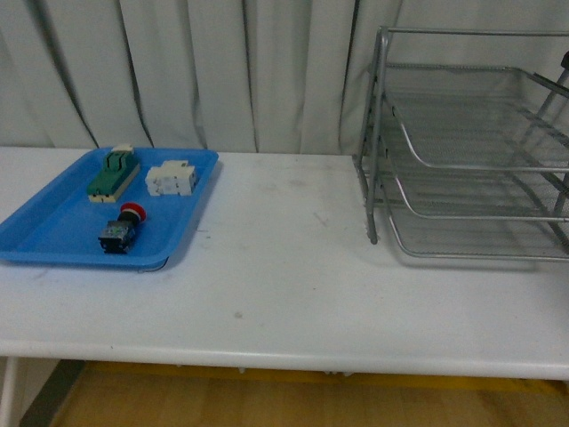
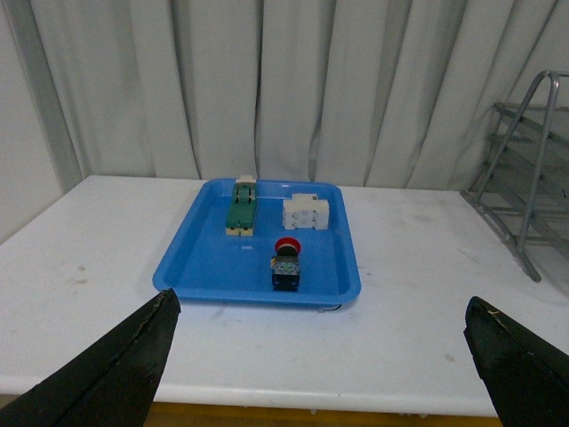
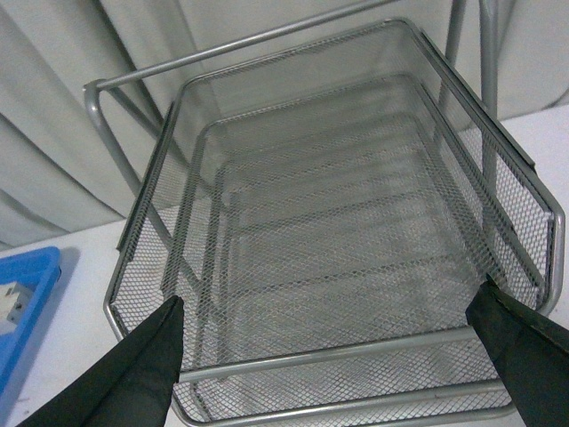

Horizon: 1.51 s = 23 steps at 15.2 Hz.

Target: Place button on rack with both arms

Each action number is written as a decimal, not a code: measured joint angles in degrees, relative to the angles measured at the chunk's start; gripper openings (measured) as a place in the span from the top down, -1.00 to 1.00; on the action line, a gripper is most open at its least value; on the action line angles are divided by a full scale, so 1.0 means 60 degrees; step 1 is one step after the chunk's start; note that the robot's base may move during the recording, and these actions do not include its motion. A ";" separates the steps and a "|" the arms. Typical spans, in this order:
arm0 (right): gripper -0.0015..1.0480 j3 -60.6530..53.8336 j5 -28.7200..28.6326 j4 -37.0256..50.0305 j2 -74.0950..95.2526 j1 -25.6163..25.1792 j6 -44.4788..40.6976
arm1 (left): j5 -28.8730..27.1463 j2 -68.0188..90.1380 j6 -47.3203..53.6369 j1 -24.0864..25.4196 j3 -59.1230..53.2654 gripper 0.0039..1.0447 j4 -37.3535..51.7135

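On the white table (image 1: pixel 293 294), in the front view, a blue tray (image 1: pixel 53 231) is seen at the left and the rack (image 1: pixel 471 165) at the right, well apart from each other. The button (image 1: pixel 120 229) is found lying inside the tray, near its front edge, with the red cap turned toward the back. Behind it in the same tray a green strip (image 1: pixel 111 173) and a white block (image 1: pixel 172 179) are set side by side. A pale curtain (image 1: pixel 222 71) is hung behind the table. Neither arm is shown clearly in this view.

In the left wrist view, the left gripper (image 2: pixel 320 302) is seen with its two black fingers (image 2: pixel 124 374) spread wide, and nothing is held between them. The tray (image 2: pixel 200 258) is framed between the fingers, farther off on the table, and the button (image 2: pixel 285 265) is seen lying in it, untouched, in front of the green strip (image 2: pixel 242 206) and the white block (image 2: pixel 306 213). Part of the rack (image 2: pixel 524 178) is shown at the edge of the picture.

In the right wrist view, the right gripper (image 3: pixel 327 302) is likewise seen spread wide and empty, its fingers (image 3: pixel 142 374) at either side of the rack's near rim (image 3: pixel 293 363). The mesh tiers are looked down into, and no button is seen on them. Whether the rack is touched by the fingers cannot be told. A corner of the tray (image 3: pixel 27 294) is seen beside the rack.
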 joint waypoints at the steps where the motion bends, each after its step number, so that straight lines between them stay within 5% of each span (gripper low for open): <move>1: -0.87 -0.0572 -0.0127 0.1151 0.0138 -0.0011 0.1661 | 0.0000 0.0000 0.0000 0.0000 0.0000 -0.88 0.0000; 7: -0.87 -0.2408 -0.1155 0.7468 0.1902 -0.0707 0.9111 | 0.0004 0.0000 0.0000 0.0000 0.0000 -0.88 0.0000; 11: -0.87 -0.2677 -0.1075 0.7745 0.3552 -0.0703 1.2448 | 0.0000 0.0000 0.0000 0.0000 0.0000 -0.88 0.0000; 23: -0.87 -0.1526 -0.0947 0.7756 0.5388 -0.0364 1.1755 | 0.0000 0.0000 -0.0004 0.0000 0.0000 -0.88 0.0000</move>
